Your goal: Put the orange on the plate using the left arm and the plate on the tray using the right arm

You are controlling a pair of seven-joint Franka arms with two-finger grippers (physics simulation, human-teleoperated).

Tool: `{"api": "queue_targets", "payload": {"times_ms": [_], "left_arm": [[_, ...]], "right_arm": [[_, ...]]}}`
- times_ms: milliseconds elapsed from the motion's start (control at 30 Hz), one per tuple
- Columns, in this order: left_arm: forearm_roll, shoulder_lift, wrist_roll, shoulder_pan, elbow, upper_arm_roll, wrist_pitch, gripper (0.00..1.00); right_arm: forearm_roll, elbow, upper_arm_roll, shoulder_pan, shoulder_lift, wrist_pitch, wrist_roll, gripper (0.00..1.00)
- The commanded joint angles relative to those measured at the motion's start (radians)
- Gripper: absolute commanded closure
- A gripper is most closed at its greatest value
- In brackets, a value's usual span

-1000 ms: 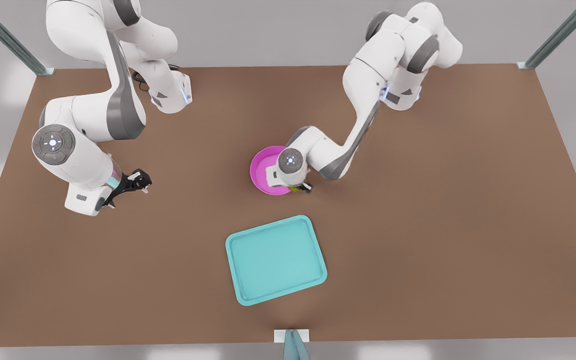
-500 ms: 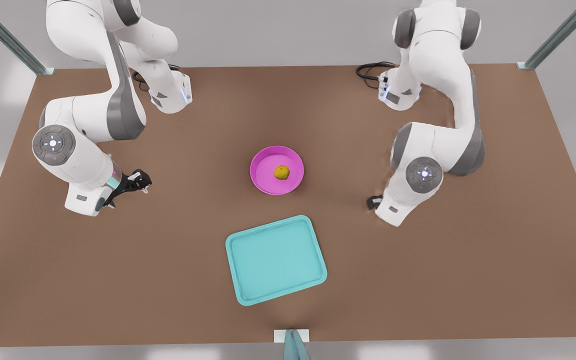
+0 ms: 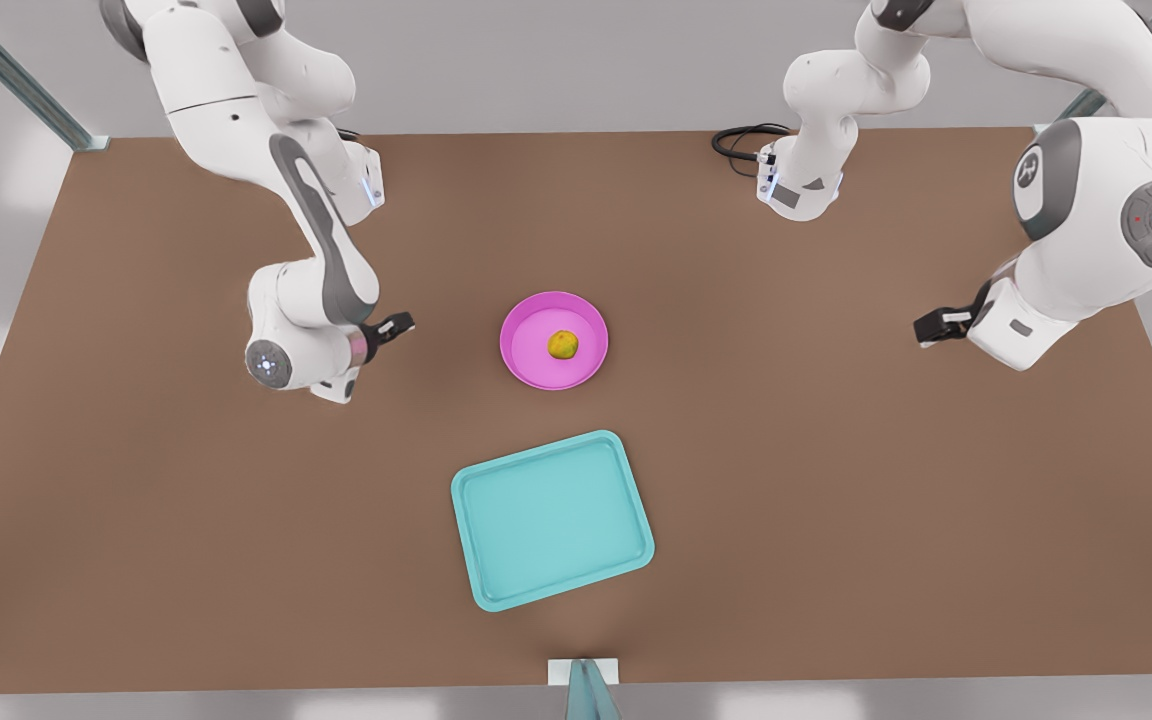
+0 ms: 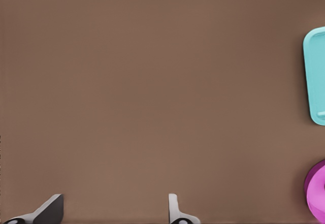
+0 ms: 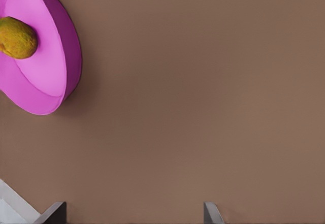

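Both arms are white and smooth, with round fat parts and dark grey bands at the bends. Each arm has a grey round cap with a small white light in the middle. A black cable (image 3: 744,142) curls by one arm's foot. Each tool is black; the left tool (image 3: 939,325), the right tool (image 3: 393,327).

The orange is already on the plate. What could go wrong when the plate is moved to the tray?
1. The orange lies loose in the plate; a tilted lift by the open right gripper could roll it out.
2. The tray is much wider than the plate but lies askew, so the plate may land on its rim.
The open left gripper waits apart.
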Motion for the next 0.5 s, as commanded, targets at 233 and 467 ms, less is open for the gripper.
{"api": "queue_targets", "payload": {"times_ms": [233,467], "left_arm": [[0.004,-0.001,0.207,0.0,-0.001,0.0,-0.014,0.0],[0.004,-0.001,0.204,0.0,0.0,0.0,-0.008,0.0]], "right_arm": [[0.471,-0.056,0.003,0.307,0.118,0.602,0.017,0.0],[0.472,-0.056,0.005,0.324,0.156,0.591,0.017,0.0]]}}
